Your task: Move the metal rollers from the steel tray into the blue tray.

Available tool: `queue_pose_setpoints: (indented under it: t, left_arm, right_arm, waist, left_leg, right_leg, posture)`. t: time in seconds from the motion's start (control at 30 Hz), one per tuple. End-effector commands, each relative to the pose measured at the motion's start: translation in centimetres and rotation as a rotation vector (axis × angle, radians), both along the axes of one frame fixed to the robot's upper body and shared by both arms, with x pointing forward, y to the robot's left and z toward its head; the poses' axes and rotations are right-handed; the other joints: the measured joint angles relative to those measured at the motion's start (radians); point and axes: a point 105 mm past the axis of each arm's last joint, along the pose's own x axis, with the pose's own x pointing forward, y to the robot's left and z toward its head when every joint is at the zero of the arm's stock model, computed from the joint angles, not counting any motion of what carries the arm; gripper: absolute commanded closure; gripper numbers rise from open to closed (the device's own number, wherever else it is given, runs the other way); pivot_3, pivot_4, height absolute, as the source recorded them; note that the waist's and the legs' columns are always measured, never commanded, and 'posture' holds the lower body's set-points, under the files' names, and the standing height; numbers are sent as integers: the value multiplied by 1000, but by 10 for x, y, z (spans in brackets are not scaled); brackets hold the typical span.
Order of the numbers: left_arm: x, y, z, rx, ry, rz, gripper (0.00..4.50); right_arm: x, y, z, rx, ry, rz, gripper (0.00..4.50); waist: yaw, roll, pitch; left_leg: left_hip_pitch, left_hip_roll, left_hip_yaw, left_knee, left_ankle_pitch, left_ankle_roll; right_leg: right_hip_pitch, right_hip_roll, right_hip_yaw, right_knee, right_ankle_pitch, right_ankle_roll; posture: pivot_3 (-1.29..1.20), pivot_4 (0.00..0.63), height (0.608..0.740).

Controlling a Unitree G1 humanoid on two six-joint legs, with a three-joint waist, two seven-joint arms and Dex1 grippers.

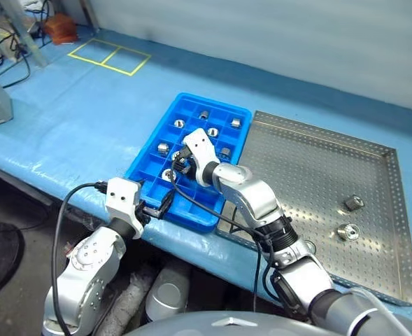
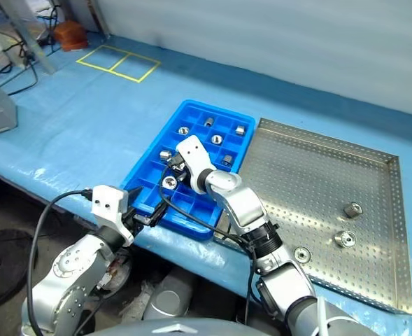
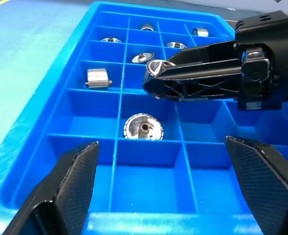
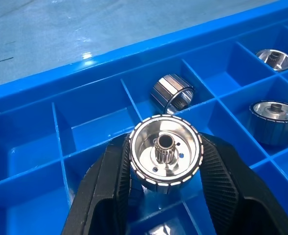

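Here a metal roller (image 4: 165, 154) sits clamped between the right gripper's (image 1: 180, 164) fingers, held over the middle compartments of the blue tray (image 1: 150, 166). Other rollers (image 1: 204, 115) lie in cells toward twelve o'clock. At three o'clock the steel tray (image 1: 310, 168) has two rollers (image 1: 352, 204) toward its right side and a third near the middle of its near edge. At seven o'clock the left gripper (image 1: 165, 204) waits, fingers spread wide, at the blue tray's near edge.

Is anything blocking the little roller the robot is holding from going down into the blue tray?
Nothing visible does. The right gripper holds the roller just above the blue tray, with bare blue compartments below it. The left gripper waits open at the tray's near edge.
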Motion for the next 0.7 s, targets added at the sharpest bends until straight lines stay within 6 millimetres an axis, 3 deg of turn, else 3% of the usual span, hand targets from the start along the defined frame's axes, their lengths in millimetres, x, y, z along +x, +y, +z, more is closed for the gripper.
queue_pose_setpoints:
  t: [0.03, 0.37, 0.7]
  left_arm:
    - [-2, -11, 16, -18, -67, -52, 0]
    - [1, -22, 16, -22, -61, -116, 0]
    - [2, -26, 16, 0, -62, -146, 0]
  right_arm:
    - [0, -4, 21, 37, -69, 4, 2820]
    - [-4, -24, 23, 21, -76, -44, 2820]
    - [7, -39, 10, 14, -41, -133, 2820]
  waist:
    - [13, 0, 0]
    - [32, 0, 0]
    - [25, 0, 0]
  left_leg:
    - [0, 0, 0, 0, 0, 0]
    - [0, 0, 0, 1, -1, -1]
    - [0, 1, 0, 1, -1, -1]
  right_leg:
    - [0, 0, 0, 0, 0, 0]
    - [0, 0, -1, 0, 0, 0]
    - [0, 0, -2, 1, 0, 0]
  posture:
    - [556, 150, 740]
    - [509, 150, 740]
    - [493, 150, 740]
